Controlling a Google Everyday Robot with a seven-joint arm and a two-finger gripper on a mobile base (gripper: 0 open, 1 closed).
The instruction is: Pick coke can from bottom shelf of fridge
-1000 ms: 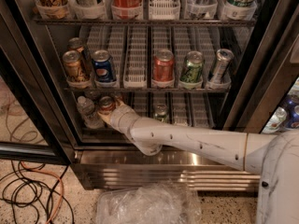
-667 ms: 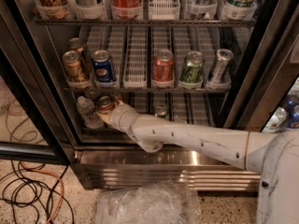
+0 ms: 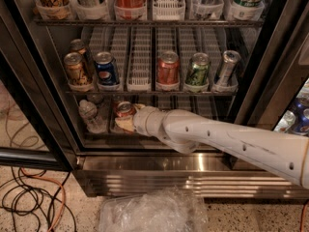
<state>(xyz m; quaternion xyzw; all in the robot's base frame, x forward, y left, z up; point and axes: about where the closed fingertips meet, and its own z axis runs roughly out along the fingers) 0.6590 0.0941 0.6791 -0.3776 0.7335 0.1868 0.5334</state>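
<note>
The fridge [image 3: 270,71] stands open in front of me. My arm reaches from the right into its bottom shelf [image 3: 99,138]. My gripper [image 3: 126,119] is at the left part of that shelf, closed around the coke can [image 3: 125,109], a small red can with a silver top. The can sits upright between the cream fingers [image 3: 121,125], just in front of the white wrist. The can's lower body is hidden by the gripper.
A clear water bottle [image 3: 90,115] stands just left of the can. On the rack above stand a brown can [image 3: 77,69], a blue can [image 3: 106,68], an orange-red can [image 3: 168,69], a green can [image 3: 198,70] and a silver can [image 3: 227,67]. A plastic bag [image 3: 152,211] and cables [image 3: 29,199] lie on the floor.
The gripper and the coke can have shifted together to the right, away from the water bottle, as the arm drew back a little.
</note>
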